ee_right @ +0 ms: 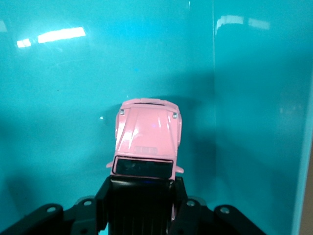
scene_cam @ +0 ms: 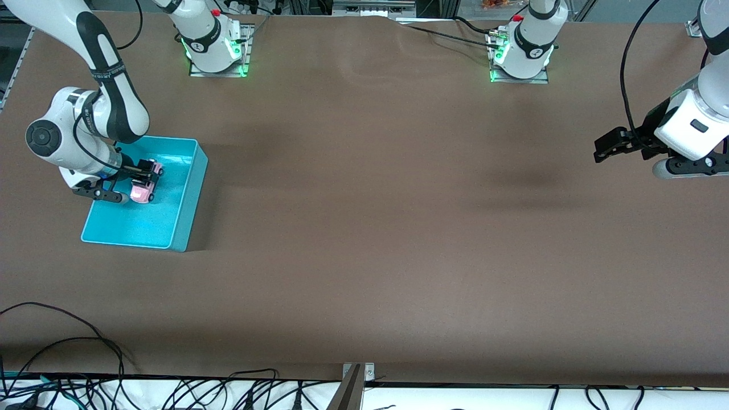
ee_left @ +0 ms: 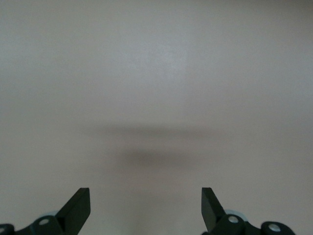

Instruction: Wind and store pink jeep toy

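The pink jeep toy point(scene_cam: 142, 192), light pink with a black roof, is inside the cyan bin point(scene_cam: 191, 199) at the right arm's end of the table. My right gripper point(scene_cam: 145, 176) reaches down into the bin and is shut on the jeep. In the right wrist view the fingers point(ee_right: 103, 198) clamp the jeep's black roof on both sides and the pink hood point(ee_right: 148, 132) sticks out over the bin's floor point(ee_right: 254, 98). I cannot tell if its wheels touch the floor. My left gripper point(scene_cam: 603, 149) is open and empty above the bare table at the left arm's end.
The brown table point(scene_cam: 364, 228) stretches between the two arms. The left wrist view shows only bare tabletop point(ee_left: 156, 98) between the open fingers point(ee_left: 78, 205). Cables lie along the table's edge nearest the front camera point(scene_cam: 171, 393).
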You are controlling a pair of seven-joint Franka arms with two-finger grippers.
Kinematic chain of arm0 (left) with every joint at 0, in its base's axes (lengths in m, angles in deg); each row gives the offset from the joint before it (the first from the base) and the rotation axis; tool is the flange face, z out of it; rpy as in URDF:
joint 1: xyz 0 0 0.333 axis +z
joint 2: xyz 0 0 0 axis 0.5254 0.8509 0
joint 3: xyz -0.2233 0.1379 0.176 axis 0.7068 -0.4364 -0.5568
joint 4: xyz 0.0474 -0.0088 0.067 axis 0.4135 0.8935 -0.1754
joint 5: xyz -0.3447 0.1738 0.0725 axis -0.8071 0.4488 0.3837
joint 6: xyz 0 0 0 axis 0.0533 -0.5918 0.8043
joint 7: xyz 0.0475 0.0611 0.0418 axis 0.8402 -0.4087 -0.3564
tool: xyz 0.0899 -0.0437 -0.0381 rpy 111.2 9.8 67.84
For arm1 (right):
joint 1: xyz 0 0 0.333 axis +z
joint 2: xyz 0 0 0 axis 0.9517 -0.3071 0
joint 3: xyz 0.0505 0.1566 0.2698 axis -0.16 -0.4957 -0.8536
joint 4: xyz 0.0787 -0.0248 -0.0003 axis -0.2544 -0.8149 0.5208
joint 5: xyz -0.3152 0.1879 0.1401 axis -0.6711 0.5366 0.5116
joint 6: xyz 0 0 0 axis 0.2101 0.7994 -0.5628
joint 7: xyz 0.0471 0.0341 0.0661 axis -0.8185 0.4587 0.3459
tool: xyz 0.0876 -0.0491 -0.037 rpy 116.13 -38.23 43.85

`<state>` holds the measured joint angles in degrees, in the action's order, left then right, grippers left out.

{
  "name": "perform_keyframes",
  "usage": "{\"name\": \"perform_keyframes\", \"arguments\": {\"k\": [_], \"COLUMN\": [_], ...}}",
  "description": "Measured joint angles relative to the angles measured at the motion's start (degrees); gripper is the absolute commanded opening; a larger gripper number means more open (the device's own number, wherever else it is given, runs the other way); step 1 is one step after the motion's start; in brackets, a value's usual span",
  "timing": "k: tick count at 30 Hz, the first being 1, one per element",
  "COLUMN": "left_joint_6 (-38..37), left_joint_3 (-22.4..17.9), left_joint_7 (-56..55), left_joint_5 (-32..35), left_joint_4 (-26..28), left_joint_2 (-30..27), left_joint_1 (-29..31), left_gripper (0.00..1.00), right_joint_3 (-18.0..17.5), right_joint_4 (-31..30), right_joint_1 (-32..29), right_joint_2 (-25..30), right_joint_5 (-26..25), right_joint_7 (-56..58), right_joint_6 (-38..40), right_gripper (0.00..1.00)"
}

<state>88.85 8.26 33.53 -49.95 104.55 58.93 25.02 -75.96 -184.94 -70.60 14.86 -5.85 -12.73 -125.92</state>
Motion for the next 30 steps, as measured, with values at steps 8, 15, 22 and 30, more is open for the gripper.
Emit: {"name": "perform_keyframes", "arguments": {"k": [8, 15, 22, 30], "left_joint_6": [0.0, 0.0, -0.8, -1.1], "left_joint_3": [-0.1, -0.2, -0.2, -0.2], "left_joint_7": [0.0, 0.0, 0.0, 0.0], "left_joint_5": [0.0, 0.0, 0.0, 0.0], "left_joint_4": [0.0, 0.0, 0.1, 0.4], "left_joint_2": [0.0, 0.0, -0.3, -0.6], "left_joint_1": [0.1, 0.2, 0.2, 0.3], "left_gripper": [1.0, 1.0, 1.0, 1.0], "right_joint_3": [0.0, 0.0, 0.0, -0.1], "right_joint_4": [0.0, 0.1, 0.7, 1.9], "right_joint_1": [0.0, 0.0, 0.2, 0.2], "right_joint_2": [-2.1, -2.2, 0.0, 5.5], "right_joint_5": [0.0, 0.0, 0.0, 0.0], "right_joint_7": [0.1, 0.1, 0.1, 0.1], "right_joint_6": [-1.4, -1.5, -1.1, 1.0], "right_gripper": [0.73, 1.0, 1.0, 1.0]}}
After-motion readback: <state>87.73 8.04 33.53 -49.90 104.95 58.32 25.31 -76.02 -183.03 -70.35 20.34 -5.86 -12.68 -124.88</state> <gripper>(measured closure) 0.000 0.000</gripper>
